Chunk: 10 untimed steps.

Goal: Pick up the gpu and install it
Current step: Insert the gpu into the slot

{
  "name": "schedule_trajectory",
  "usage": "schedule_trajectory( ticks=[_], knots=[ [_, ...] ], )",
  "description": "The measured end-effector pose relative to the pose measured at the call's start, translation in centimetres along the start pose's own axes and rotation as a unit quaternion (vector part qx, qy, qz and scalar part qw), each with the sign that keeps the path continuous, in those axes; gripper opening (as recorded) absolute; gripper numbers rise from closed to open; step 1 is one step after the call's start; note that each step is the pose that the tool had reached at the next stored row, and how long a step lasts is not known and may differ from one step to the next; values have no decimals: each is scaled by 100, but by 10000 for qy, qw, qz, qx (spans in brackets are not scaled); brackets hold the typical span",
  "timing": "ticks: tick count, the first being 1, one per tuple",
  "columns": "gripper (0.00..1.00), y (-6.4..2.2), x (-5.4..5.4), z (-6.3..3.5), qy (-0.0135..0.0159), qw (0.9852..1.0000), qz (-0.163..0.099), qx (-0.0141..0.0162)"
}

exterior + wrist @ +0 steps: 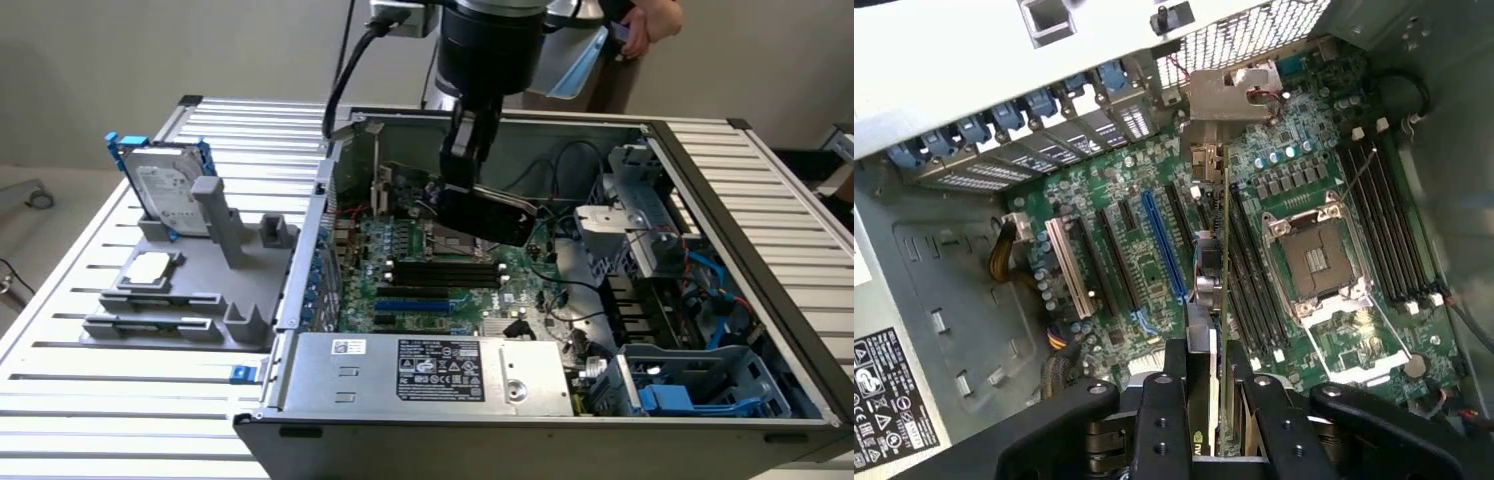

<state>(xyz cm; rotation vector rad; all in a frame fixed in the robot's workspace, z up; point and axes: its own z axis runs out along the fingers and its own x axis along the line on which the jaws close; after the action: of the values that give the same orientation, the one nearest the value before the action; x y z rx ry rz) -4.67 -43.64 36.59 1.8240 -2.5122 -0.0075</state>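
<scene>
The gpu (491,215), a thin card with a black face, hangs tilted inside the open computer case (641,130), just above the green motherboard (400,250). My gripper (462,180) reaches down from above and is shut on the card's upper edge. In the wrist view the gpu (1212,290) appears edge-on between my two black fingers (1159,420), with its silver bracket (1229,95) at the far end near the case's rear slot covers. It hovers over the row of expansion slots, beside the long blue slot (1164,255).
A silver hard drive in a blue frame (167,185) stands on a grey fixture (174,300) at the exterior view's left. The power supply (427,375) lies at the case's near side and the drive cage (667,330) with cables on the right. The CPU socket (1314,260) and black memory sticks (434,270) sit close by. A person (641,30) stands behind.
</scene>
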Motion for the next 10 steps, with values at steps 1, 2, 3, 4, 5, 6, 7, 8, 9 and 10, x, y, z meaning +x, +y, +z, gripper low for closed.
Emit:
schedule_trajectory(
  ticks=[1, 2, 3, 4, 5, 6, 7, 8, 9, 10],
  knots=[
    [26, 0, 0, 11, -1, 10000, -90, 3],
    [26, -1, 0, 21, -2, 9998, -180, 6],
    [26, -1, -1, 33, -4, 9996, -273, 9],
    [26, -1, -1, 43, -7, 9993, -362, 11],
    [26, -1, -1, 53, -11, 9990, -453, 13],
    [26, -2, -2, 64, -18, 9985, -550, 15],
    [26, -2, -2, 73, -25, 9979, -640, 16],
    [26, -2, -2, 82, -33, 9973, -730, 17],
    [26, -2, -2, 91, -41, 9966, -819, 18],
    [26, -2, -3, 100, -51, 9958, -910, 18]
  ],
)
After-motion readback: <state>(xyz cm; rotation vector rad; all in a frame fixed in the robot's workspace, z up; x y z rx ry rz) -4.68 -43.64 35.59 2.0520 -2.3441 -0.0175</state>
